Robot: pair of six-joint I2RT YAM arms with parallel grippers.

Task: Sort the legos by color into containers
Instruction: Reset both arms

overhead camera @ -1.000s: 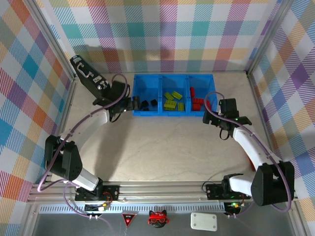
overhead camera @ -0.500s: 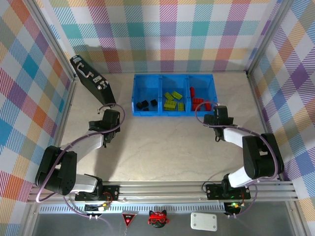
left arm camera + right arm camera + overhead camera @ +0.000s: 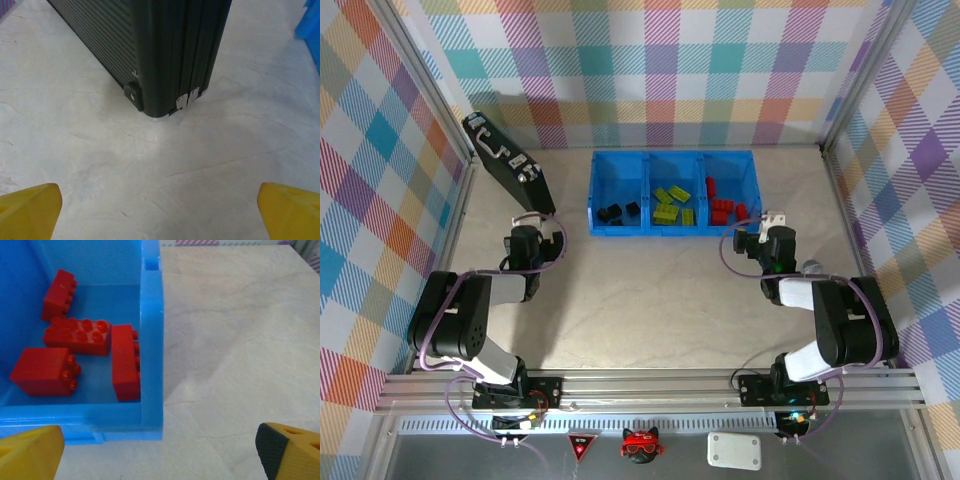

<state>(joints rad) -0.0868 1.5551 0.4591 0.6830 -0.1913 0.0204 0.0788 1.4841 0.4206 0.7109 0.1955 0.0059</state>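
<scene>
1. The table (image 3: 650, 300): every brick I can see lies inside the tray, so I judge the sorting finished. The step in hand is parking both arms tidily.
2. The black case (image 3: 505, 162) leans at 10 o'clock. In the left wrist view its latched corner stands close ahead. Any left-arm move should pull towards 6 o'clock, away from it.
3. The containers (image 3: 650, 231) sit at 12 o'clock, three blue compartments side by side. The tray's right wall is just ahead of the right arm, so draw straight back and do not sweep sideways across the rim.
4. The left gripper (image 3: 160, 212) is near 9 o'clock with its yellow fingers spread wide and nothing between them. Leave it apart.
5. The right gripper (image 3: 160, 450) is near 3 o'clock, equally wide and empty, beside the tray's near right corner.
6. The red legos (image 3: 75, 335) lie in the right compartment, four of them spread from its left wall across its near part.
7. The lime green legos (image 3: 670, 205) lie in the middle compartment.
8. The black legos (image 3: 612, 213), tiny cubes, lie in the left compartment. They look light, so a knock to the tray could scatter them.
</scene>
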